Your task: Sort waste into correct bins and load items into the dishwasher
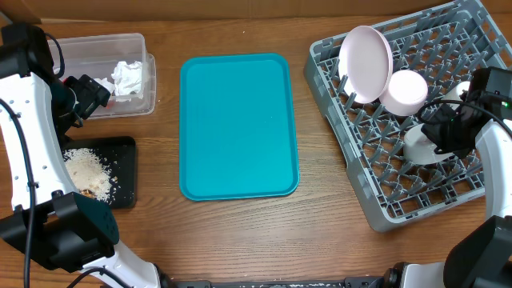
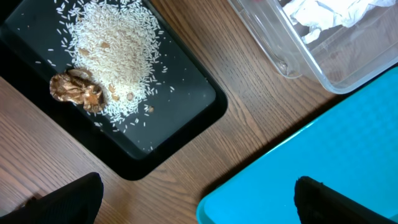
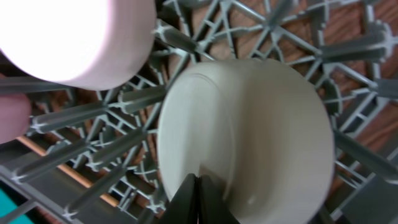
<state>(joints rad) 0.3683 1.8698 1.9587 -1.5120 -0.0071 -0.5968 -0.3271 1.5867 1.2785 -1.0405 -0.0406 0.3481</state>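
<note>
**Supervisor:** Report all legible text, labels, brands and numbers.

**Operator:** I have checked all three camera feeds. I can read no text anywhere.

**Supervisor:** Confirm by surface.

**Operator:** I read no marking on the teal tray (image 1: 238, 128), the clear tub (image 1: 88, 52), the black tray (image 1: 124, 152) or the dish rack (image 1: 352, 172). If any moulded marks are there, they are too small for me to resolve.

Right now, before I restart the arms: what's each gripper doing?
Left gripper: open, holding nothing.
Right gripper: shut, tips at the bowl; can't tell if it grips it.
</note>
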